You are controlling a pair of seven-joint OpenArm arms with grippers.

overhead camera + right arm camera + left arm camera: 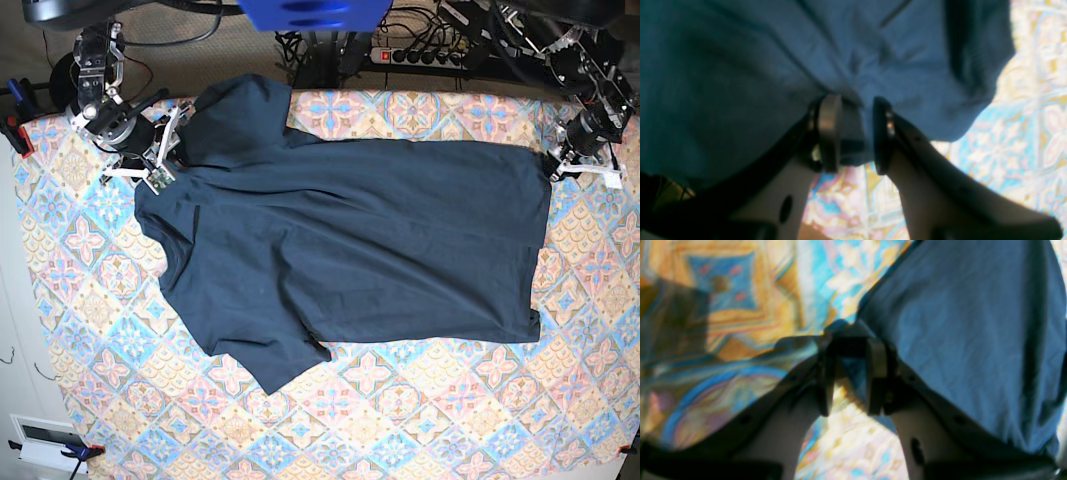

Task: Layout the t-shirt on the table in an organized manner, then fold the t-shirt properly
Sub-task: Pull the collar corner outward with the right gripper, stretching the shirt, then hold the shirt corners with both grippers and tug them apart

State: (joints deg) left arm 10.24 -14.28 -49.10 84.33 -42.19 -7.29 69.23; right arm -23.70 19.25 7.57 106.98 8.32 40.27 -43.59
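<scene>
Currently the t-shirt lies spread on the table; left gripper and right gripper are each part open at an edge of it.

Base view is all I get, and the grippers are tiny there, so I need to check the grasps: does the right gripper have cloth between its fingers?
Observer: No. The right wrist view shows the right gripper with its fingers parted over the edge of the t-shirt.
Operator: And the left one?
Observer: The left gripper is still part open at a corner of the cloth, with the table showing right beside it.
</scene>
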